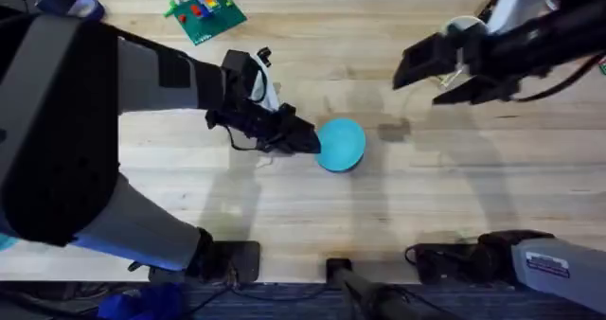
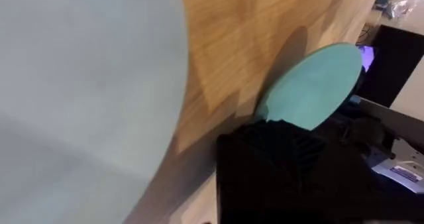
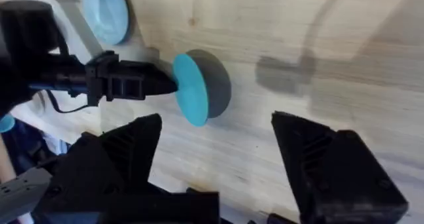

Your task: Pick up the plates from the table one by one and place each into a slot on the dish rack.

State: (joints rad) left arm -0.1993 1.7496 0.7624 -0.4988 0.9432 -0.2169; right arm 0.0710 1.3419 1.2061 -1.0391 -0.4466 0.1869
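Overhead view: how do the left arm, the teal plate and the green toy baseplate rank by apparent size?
1. left arm: largest, though it looms near the camera.
2-3. green baseplate and teal plate: look alike, so unranked.

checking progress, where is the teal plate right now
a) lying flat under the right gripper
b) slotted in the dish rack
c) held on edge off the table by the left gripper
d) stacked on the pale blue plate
c: the left gripper pinches the teal plate by its rim, and the right wrist view shows the plate tilted up on edge above its shadow on the table, while the right gripper hangs open and apart.
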